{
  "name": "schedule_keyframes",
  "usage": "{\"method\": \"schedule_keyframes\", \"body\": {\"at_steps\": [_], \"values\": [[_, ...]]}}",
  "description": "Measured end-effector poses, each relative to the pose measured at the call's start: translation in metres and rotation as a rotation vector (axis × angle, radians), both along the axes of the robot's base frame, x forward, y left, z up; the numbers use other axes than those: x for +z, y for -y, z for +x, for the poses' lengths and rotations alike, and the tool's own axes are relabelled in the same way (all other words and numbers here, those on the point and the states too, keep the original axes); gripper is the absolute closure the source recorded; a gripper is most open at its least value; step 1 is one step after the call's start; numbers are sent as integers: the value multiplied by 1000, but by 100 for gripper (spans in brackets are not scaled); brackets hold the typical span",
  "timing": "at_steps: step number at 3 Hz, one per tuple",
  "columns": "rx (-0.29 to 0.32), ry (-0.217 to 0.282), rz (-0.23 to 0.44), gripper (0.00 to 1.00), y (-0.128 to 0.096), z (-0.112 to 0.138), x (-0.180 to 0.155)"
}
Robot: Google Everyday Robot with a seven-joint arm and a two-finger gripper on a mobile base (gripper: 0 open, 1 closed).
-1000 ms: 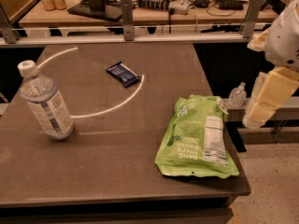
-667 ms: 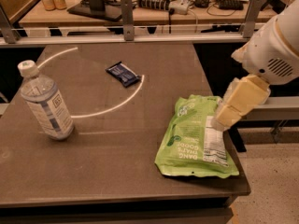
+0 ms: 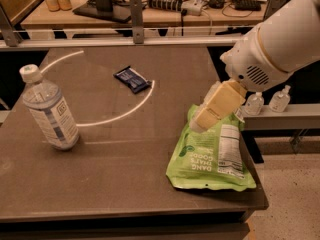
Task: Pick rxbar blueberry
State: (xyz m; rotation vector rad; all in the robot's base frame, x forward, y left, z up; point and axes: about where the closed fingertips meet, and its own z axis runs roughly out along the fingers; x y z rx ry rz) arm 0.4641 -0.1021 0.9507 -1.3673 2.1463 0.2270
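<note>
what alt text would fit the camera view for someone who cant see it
A robot arm's claw hangs over the top edge of a lime-green pouch at the right of a dark table, apart from the small navy rxbar blueberry lying flat farther back near the middle. A clear water bottle stands at the left.

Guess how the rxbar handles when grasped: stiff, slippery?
The rxbar lies flat and thin on the table, so probably light, hard to get under. Smooth wrapper, likely slippery. Unlikely to roll. The gripper hovers over the pouch, right of it.
</note>
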Motion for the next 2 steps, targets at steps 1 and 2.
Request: {"method": "schedule_keyframes", "body": {"at_steps": [1, 2], "values": [[0, 0, 0, 0, 0, 0, 0], [-75, 6, 48, 0, -11, 16, -11]]}}
